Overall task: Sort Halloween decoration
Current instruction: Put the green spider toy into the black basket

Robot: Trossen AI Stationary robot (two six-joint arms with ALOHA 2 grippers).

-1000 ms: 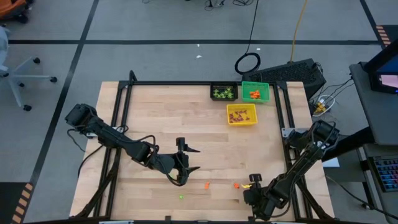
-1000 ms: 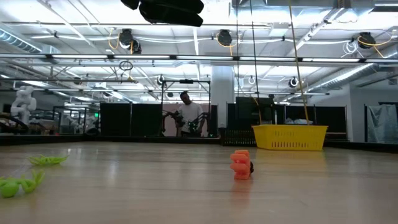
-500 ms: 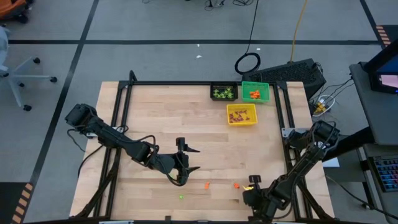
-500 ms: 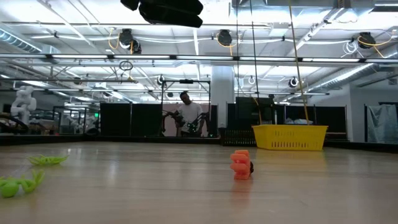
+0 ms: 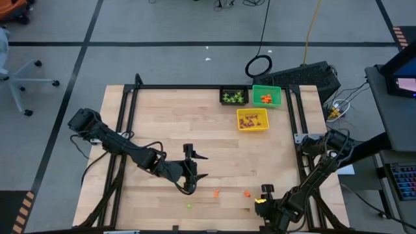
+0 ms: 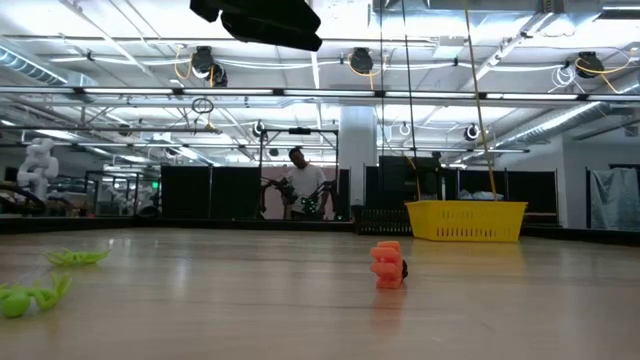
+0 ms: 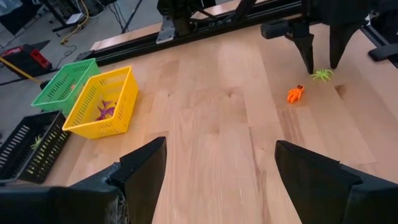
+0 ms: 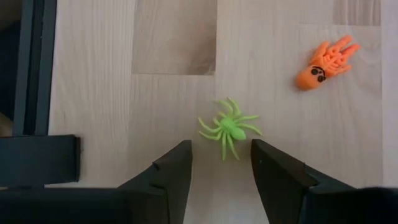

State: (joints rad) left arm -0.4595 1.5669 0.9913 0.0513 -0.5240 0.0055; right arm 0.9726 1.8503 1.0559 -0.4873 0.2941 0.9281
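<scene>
The Halloween decoration shows as tiny trinkets lying on the wooden table. A light-green spider (image 8: 228, 127) lies just ahead of my right gripper (image 8: 221, 155), which points steeply down over it, open, one finger on either side and not touching it. An orange trinket (image 8: 324, 62) lies close by. From the left wrist, that gripper (image 7: 321, 65) stands over the spider (image 7: 322, 74), next to the orange one (image 7: 295, 94). From above, the right gripper (image 5: 264, 195) is near the table's front edge. My left gripper (image 5: 198, 166) hangs open above the table's middle.
At the far right stand a black bin (image 5: 233, 97), a green bin (image 5: 266, 97) and a yellow bin (image 5: 252, 119), each holding trinkets. Another orange trinket (image 5: 216, 193) and a green one (image 5: 189, 206) lie near the front edge. A person (image 6: 300, 185) stands far behind the table.
My right gripper has sunk toward the green spider and shifted a little toward the table's near edge. The trinkets lie where they were.
</scene>
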